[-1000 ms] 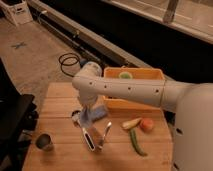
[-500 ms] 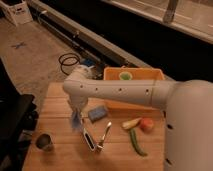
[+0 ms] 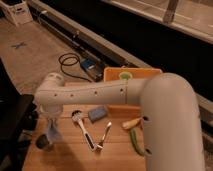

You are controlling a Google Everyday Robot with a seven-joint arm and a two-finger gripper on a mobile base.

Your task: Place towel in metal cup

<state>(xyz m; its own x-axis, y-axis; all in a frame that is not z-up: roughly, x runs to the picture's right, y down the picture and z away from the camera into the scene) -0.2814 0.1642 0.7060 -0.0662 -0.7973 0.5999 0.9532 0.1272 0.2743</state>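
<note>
My gripper (image 3: 52, 121) hangs down from the white arm's wrist at the left end of the wooden table (image 3: 75, 159). It is shut on the towel (image 3: 53, 132), a pale grey-blue cloth that dangles limp from it. The metal cup (image 3: 43, 143), a small dull grey tumbler, stands at the table's left front. The towel's lower end hangs just above and to the right of the cup's rim, partly covering it. I cannot tell whether the cloth touches the cup.
A white-handled brush (image 3: 83, 129), metal tongs (image 3: 104, 136) and a darker blue sponge block (image 3: 97, 114) lie mid-table. An orange bin (image 3: 112, 75) holding a green cup (image 3: 125, 76) stands behind. A yellow item (image 3: 131, 123) and a green vegetable (image 3: 136, 143) lie to the right. A black chair (image 3: 15, 125) stands to the left.
The gripper has carried the towel left across the table, from above the brush and tongs to over the metal cup. The brush, tongs and sponge are uncovered now.
</note>
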